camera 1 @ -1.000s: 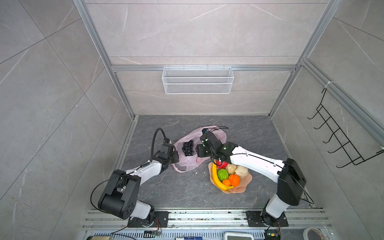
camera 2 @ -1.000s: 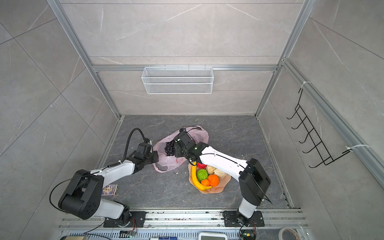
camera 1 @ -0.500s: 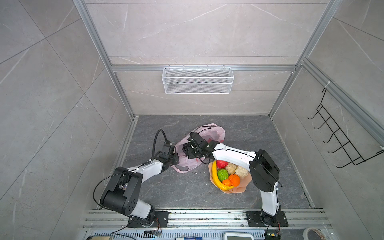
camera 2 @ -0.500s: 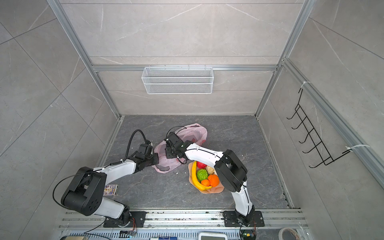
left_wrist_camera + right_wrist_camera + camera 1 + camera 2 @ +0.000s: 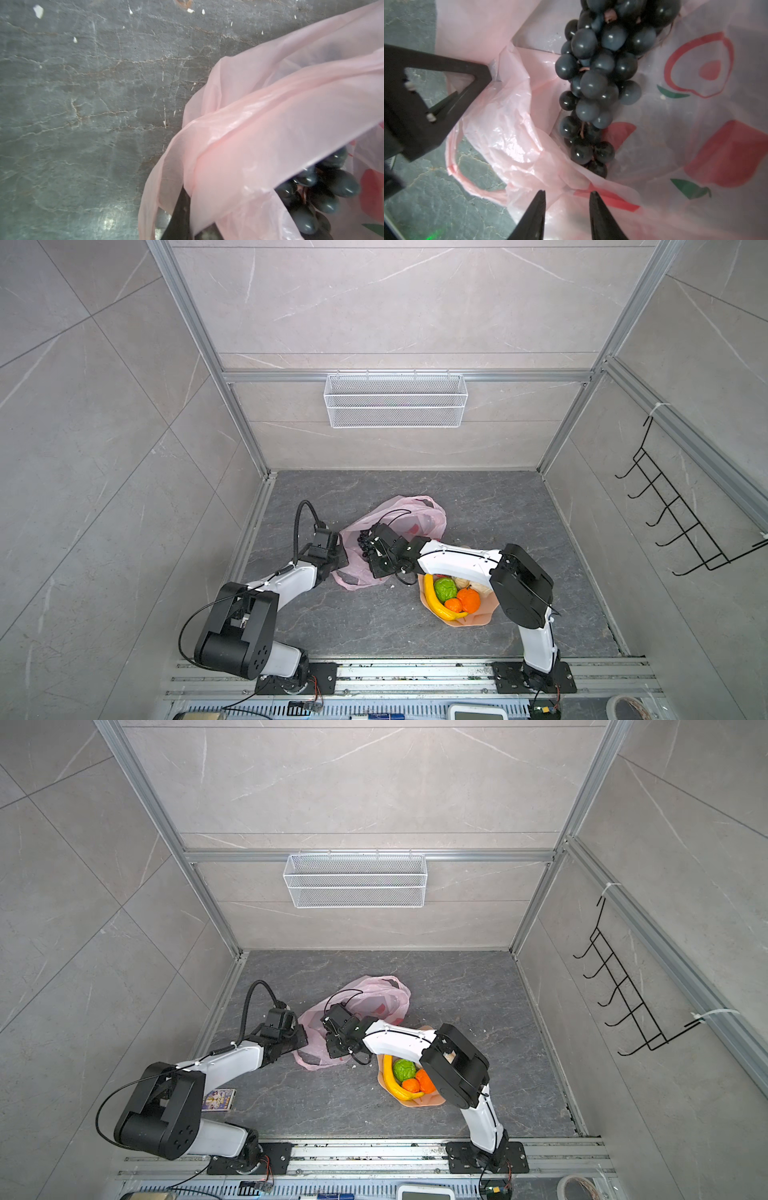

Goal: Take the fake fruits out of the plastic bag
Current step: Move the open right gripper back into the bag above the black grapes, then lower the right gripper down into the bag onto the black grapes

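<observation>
The pale pink plastic bag [image 5: 419, 516] [image 5: 374, 998] lies crumpled on the dark floor, its mouth toward the arms. A dark purple grape bunch [image 5: 596, 83] [image 5: 363, 545] [image 5: 324, 193] rests inside the mouth. My left gripper [image 5: 338, 553] [image 5: 193, 207] is shut on the bag's rim, seen pinching the film in the right wrist view [image 5: 488, 72]. My right gripper [image 5: 568, 193] [image 5: 374, 549] hangs open over the bag's lower lip, just short of the bunch, with nothing between its fingers. The banana [image 5: 436, 605], green ball [image 5: 444, 588] and two oranges [image 5: 468, 599] lie on the peach plate [image 5: 482, 618].
A white wire basket [image 5: 395, 400] hangs on the back wall and a black hook rack [image 5: 681, 522] on the right wall. A small printed card [image 5: 218, 1100] lies by the left arm's base. My right forearm [image 5: 457, 558] crosses above the plate's far edge.
My right gripper has swung left from beside the plate to the bag's mouth at the grapes, and its jaws have narrowed. The left gripper has kept its pinch on the bag.
</observation>
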Robot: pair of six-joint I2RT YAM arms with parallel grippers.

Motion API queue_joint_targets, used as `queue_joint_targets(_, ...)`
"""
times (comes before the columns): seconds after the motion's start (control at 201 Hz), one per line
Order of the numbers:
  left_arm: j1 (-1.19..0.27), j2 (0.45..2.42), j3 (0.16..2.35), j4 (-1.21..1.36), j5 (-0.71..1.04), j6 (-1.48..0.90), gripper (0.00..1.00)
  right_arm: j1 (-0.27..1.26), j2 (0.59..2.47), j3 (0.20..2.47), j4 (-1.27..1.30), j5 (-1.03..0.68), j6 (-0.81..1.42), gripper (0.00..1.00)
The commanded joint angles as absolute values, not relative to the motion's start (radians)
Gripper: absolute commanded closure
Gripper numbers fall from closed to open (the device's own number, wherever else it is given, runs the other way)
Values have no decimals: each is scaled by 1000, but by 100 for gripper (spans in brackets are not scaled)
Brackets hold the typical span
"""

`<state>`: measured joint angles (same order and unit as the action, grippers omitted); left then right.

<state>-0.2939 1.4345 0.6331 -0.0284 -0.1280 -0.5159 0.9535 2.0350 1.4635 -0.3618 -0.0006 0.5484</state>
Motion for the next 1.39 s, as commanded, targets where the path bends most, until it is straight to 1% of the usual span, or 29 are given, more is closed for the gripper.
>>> queue_joint_targets(0.0,-292,1424,631,-15,-106,-528,91,953,2070,1487,-390,17,528,62)
queue_joint_targets(0.09,-292,1417,628,-16,-103,-521,90,951,2065,1504,-386,15,526,61)
queue_joint_targets(0.144,-292,1410,621,-8,-101,-517,90,948,2055,1520,-395,22,521,58)
queue_joint_targets(0.254,-293,1401,611,10,-89,-514,90,932,2029,1550,-399,22,525,47)
queue_joint_targets(0.388,-292,1404,605,34,-74,-512,90,903,2029,1599,-392,33,557,35)
queue_joint_targets(0.568,-292,1396,595,60,-43,-504,90,871,2118,1699,-421,65,578,30)
queue_joint_targets(0.842,-292,1379,584,85,-31,-497,92,850,2220,1812,-446,106,555,28)
queue_joint_targets(0.882,-291,1379,584,85,-32,-495,92,845,2221,1811,-440,102,557,30)
queue_joint_targets(0.986,-292,1380,583,85,-37,-494,92,825,2198,1770,-400,56,564,38)
queue_joint_targets(1.17,-292,1390,586,90,-36,-495,92,778,2128,1657,-294,-24,583,47)
queue_joint_targets(1.275,-292,1396,588,92,-34,-497,92,774,2141,1671,-308,-37,560,46)
queue_joint_targets(1.39,-292,1399,588,94,-32,-497,93,774,2155,1686,-303,-57,555,39)
